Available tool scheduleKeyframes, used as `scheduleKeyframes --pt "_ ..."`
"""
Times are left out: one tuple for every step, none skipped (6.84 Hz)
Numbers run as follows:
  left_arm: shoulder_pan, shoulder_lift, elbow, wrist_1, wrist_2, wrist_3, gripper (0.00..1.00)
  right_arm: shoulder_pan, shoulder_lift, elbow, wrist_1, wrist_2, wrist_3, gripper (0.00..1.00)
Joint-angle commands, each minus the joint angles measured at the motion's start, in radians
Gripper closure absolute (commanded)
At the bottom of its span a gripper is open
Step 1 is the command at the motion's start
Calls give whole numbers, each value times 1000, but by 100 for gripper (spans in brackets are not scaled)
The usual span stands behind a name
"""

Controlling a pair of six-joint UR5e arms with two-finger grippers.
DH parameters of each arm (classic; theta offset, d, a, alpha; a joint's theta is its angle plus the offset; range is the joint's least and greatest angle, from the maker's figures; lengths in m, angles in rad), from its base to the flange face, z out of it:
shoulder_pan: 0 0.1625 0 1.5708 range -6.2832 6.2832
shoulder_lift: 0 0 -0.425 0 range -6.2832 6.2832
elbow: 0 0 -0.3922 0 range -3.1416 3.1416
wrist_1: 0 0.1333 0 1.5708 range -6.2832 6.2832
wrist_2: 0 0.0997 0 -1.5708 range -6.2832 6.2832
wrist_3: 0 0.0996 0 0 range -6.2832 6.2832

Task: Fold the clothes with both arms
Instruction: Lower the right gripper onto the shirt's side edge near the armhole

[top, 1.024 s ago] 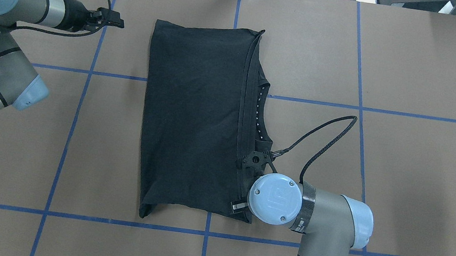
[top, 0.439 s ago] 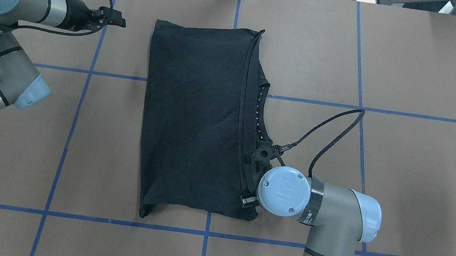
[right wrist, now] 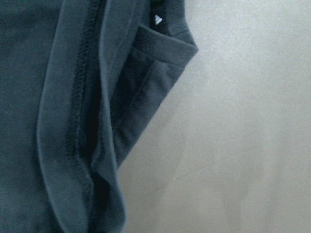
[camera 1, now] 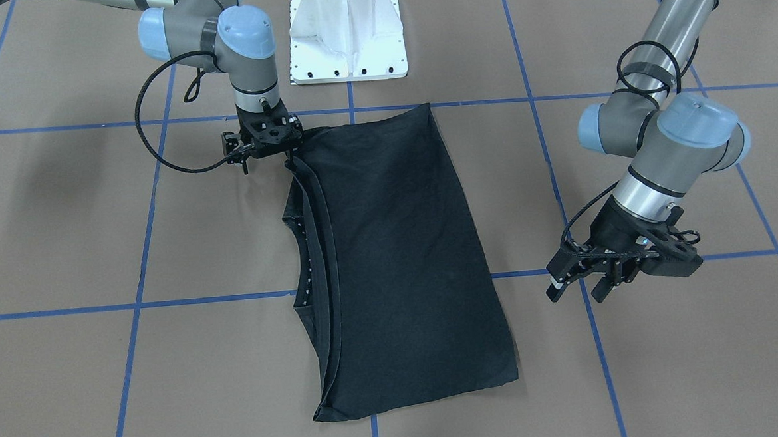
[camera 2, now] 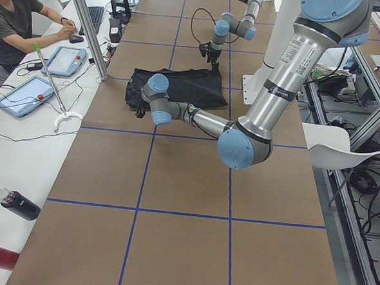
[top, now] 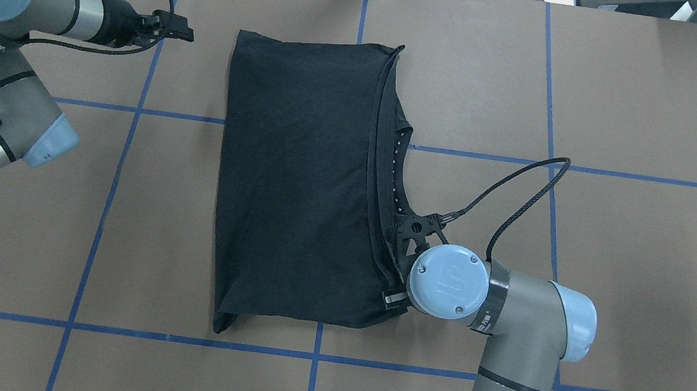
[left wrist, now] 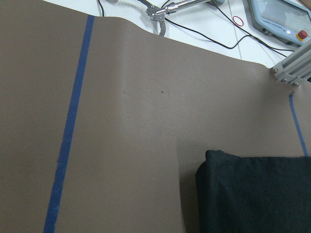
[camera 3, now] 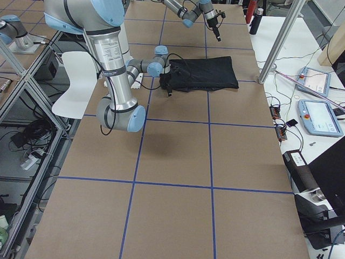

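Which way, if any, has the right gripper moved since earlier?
Yes. The right gripper has shifted rightward in the overhead view, away from the central blue tape line.

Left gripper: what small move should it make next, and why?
Probably slide toward the nearest corner of the T-shirt. The left gripper hovers open over the table, apart from the cloth, while the right gripper is down at the layered edge by the diagonally opposite corner; folding needs both.
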Motion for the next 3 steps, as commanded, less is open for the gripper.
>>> scheduleKeyframes --pt "0 -2 0 1 0 0 0 31 -7 7 0 12 -30 0" --pt "0 -2 0 3 0 2 0 54 -5 19 -1 44 -30 0" --pt "0 -2 2 3 0 2 0 68 8 24 0 59 -30 0"
